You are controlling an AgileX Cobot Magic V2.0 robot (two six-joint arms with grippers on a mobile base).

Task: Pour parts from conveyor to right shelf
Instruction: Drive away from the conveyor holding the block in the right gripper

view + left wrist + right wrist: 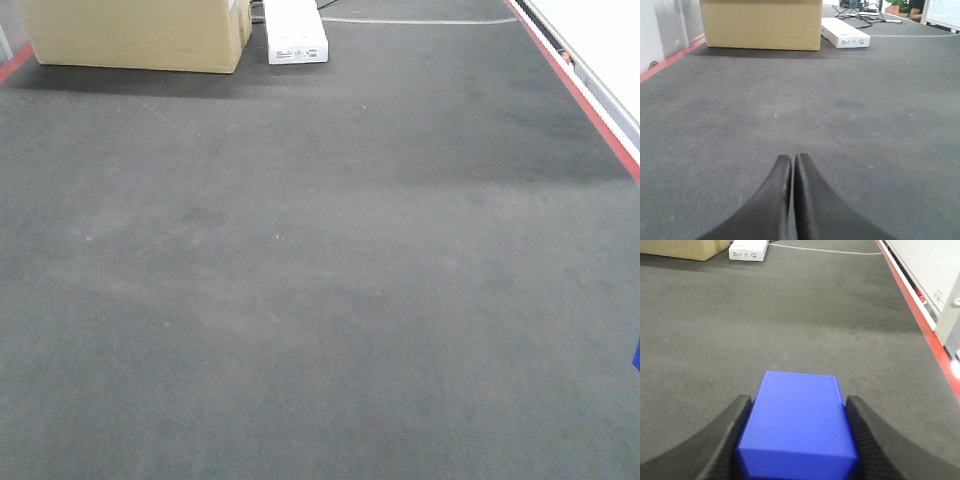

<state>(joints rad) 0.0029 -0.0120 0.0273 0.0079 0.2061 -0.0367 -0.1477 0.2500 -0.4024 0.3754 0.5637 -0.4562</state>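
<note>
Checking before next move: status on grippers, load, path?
Left gripper shut, empty. Right gripper shut on blue box. Cardboard box and white carton far ahead on carpet; no conveyor or shelf in view.

Left claw (792, 160): matte black, smooth, curved taper. Right claw (799, 401): black, inner faces seemingly ribbed.

The left gripper (792, 157) is seen at the bottom edge, its dark jaws pressed together along their length. A grey, carpet-like table (875, 115) is spread ahead of it. At the far end a cardboard box (762, 25) is set, with a flat white box (845, 35) laid just beside it on the right. Black cables (860, 11) are tangled behind the white box. A red strip (670, 61) is run along the left border. What may be a plant (900, 6) is glimpsed top right.
</note>
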